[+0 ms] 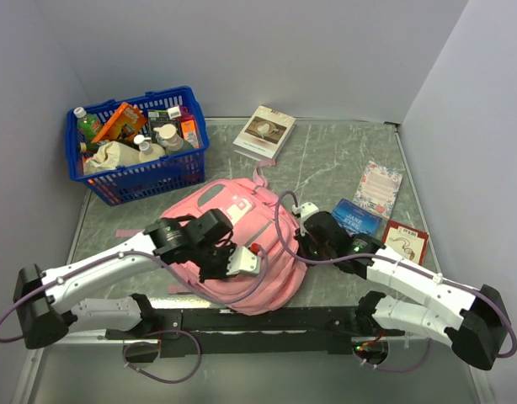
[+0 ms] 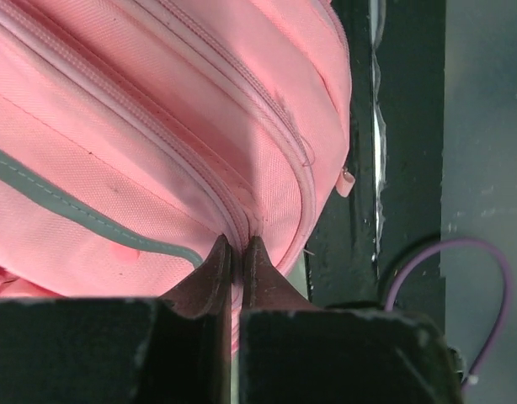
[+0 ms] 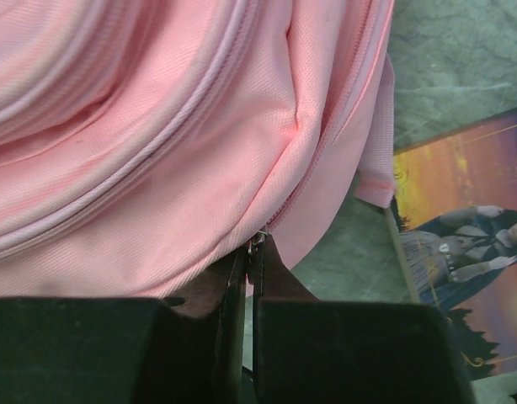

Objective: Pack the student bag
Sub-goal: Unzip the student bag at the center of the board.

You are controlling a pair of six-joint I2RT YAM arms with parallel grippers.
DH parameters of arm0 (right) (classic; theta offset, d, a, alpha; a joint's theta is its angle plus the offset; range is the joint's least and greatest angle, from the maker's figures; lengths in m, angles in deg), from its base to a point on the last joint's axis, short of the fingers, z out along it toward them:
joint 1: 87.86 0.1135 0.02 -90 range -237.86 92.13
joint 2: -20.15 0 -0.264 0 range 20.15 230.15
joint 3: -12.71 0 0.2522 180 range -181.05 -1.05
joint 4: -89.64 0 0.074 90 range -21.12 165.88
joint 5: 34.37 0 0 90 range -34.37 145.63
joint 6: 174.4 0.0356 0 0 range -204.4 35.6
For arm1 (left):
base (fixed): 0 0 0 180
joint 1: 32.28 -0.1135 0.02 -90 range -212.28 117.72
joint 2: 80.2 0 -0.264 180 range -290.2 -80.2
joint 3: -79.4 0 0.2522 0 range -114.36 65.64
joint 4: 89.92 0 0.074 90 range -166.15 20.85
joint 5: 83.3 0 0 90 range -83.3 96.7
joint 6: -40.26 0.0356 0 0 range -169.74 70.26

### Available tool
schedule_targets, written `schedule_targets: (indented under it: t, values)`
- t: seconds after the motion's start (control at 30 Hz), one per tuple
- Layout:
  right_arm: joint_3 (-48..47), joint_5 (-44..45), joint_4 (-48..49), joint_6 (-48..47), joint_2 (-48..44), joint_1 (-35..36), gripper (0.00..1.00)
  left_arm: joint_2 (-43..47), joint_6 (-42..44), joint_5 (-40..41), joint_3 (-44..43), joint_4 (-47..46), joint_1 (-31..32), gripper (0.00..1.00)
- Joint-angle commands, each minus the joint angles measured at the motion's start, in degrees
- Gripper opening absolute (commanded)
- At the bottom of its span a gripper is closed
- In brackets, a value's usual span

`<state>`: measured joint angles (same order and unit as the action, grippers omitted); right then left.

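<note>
Packing looked barely begun: the student bag (image 1: pixel 271 286), soft pink woven fabric with corded zip seams, lay zipped at six o'clock on the table, while the glossy Jane Eyre book (image 1: pixel 357 216) at three and the full blue plastic basket (image 1: pixel 149 181) at ten sat outside it. The left gripper (image 2: pixel 236 252) had its jaws nipped together at the zip seam. The right gripper (image 3: pixel 248 257) pinched what looked like a small metal zip pull (image 3: pixel 257 240).

One student bag (image 1: pixel 275 278). One blue basket (image 1: pixel 157 178), upper left of the frame, holding perhaps three bottles (image 1: pixel 86 123); the pile is too jumbled to count. Four books on the surface: white book (image 1: pixel 263 132) upper centre, pastel book (image 1: pixel 378 187), blue book (image 1: pixel 357 216) and red book (image 1: pixel 406 241) at right. Two claws: left claw (image 2: pixel 237 248), right claw (image 3: pixel 250 252).
</note>
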<state>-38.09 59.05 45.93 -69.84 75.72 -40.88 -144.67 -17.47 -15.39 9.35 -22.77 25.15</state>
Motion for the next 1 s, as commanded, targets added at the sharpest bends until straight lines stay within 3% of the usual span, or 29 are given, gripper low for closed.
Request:
schedule_targets:
  t: [0.0, 0.13, 0.33, 0.57, 0.8, 0.97]
  values:
    - [-1.38, -2.36, 4.47, -2.44, -7.03, -0.4, 0.0, -3.03, -7.2, -0.86, -0.24, -12.33, -1.78, 0.01]
    - [0.56, -5.52, 1.13, -1.04, -12.76, -0.05, 0.0, -2.86, -13.36, -3.22, 5.13, -19.36, -11.61, 0.01]
    - [-3.55, -6.33, -2.9, 1.43, -9.7, 3.02, 0.0, -1.81, -24.09, -7.88, 7.78, -28.24, -16.99, 0.01]
    - [-5.67, -4.66, -6.52, 4.06, -6.44, 7.05, 0.0, 2.67, -26.73, -9.47, 10.58, -30.27, -17.88, 0.01]
    - [-13.76, 1.06, -14.68, 8.71, -1.08, 18.84, 0.0, 4.79, -30.51, -3.23, 12.87, -35.02, -17.88, 0.01]
    - [-13.5, -0.08, -17.32, 12.76, -3.1, 20.69, 0.0, 5.84, -30.34, 0.02, 12.88, -34.4, -17.88, 0.01]
